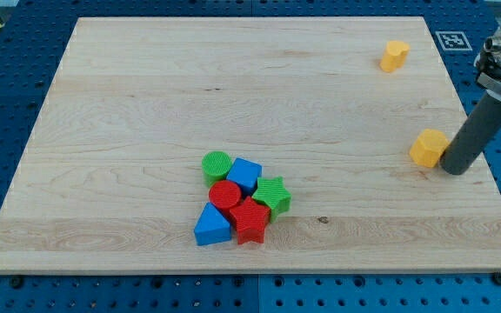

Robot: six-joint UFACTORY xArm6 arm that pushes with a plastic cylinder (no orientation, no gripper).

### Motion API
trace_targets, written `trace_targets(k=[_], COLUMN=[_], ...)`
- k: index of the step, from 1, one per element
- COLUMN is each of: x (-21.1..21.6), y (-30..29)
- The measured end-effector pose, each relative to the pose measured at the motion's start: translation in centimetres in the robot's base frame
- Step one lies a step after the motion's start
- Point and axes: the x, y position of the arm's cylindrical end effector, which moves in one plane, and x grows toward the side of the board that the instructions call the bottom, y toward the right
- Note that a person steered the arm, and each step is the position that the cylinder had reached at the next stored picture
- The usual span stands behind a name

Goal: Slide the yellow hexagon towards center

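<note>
The yellow hexagon (428,147) sits near the board's right edge, about halfway down the view. My tip (454,170) stands right against its right side, slightly lower in the view. The dark rod rises from there up to the arm's grey body at the view's right edge. A second, smaller yellow block (395,55) lies near the board's top right corner.
A tight cluster sits at lower centre: a green cylinder (217,164), a blue cube (245,174), a green star (273,194), a red cylinder (225,195), a red star (250,220) and a blue triangle (212,226). The wooden board's right edge (485,165) is just beyond my tip.
</note>
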Motion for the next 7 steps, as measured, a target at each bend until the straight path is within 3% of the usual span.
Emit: trace_targets(k=[2,3,5,7], x=[0.7,0.3,-3.7,-4.1], y=[-3.9,-2.2,-2.3,-4.5])
